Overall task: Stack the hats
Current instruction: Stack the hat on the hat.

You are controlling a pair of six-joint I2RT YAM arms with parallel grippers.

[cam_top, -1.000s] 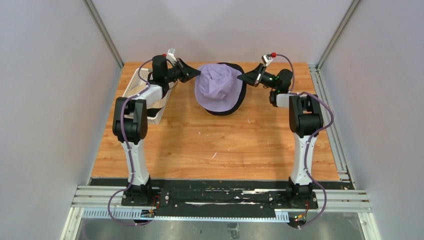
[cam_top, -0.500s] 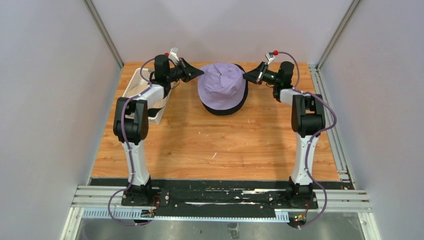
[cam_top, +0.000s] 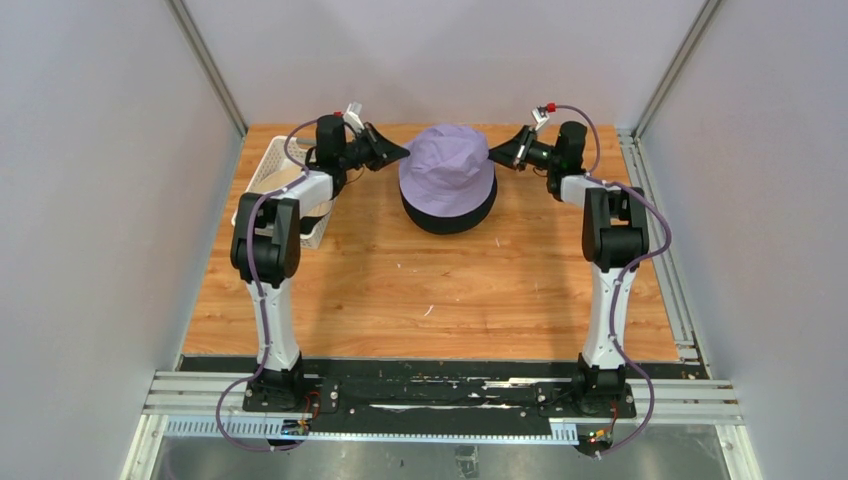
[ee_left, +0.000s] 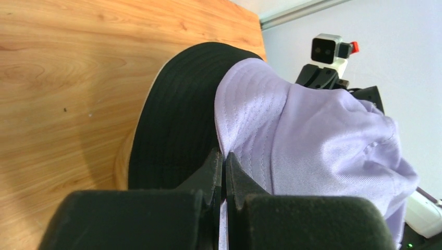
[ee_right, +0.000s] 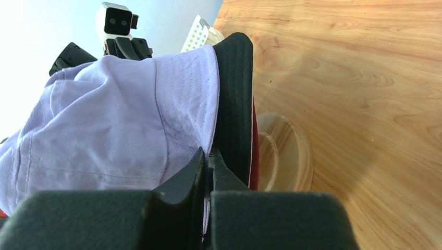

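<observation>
1. The lavender hat (cam_top: 447, 170) sits at the far middle of the counter (cam_top: 450, 300), draped over a black hat (cam_top: 450, 218) whose brim shows beneath it along the near side.
2. The left pincer (cam_top: 403, 153) is pressed together on the lavender hat's brim at its left side. The right pincer (cam_top: 492, 155) pinches the brim in the same way on the opposite side.
3. Under the black brim, the right wrist view shows a thin maroon edge (ee_right: 254, 156), likely another hat. Below that is the pale rounded stand (ee_right: 284, 151).
4. Judged from this, the pile holds at least three hats. The lavender one looks nearly seated, and it has not yet been let go.
5. What is left is unclear. Something dark lies at the near end of the basket (cam_top: 262, 170), but I cannot tell whether it is a hat.
6. The lavender cloth is a soft twill, with a creased crown and rows of stitching along the brim. The black brim looks smoother and denser.
7. The stand is turned wood with visible grain. The basket is white perforated plastic. The counter is warm wood-grain board.
</observation>
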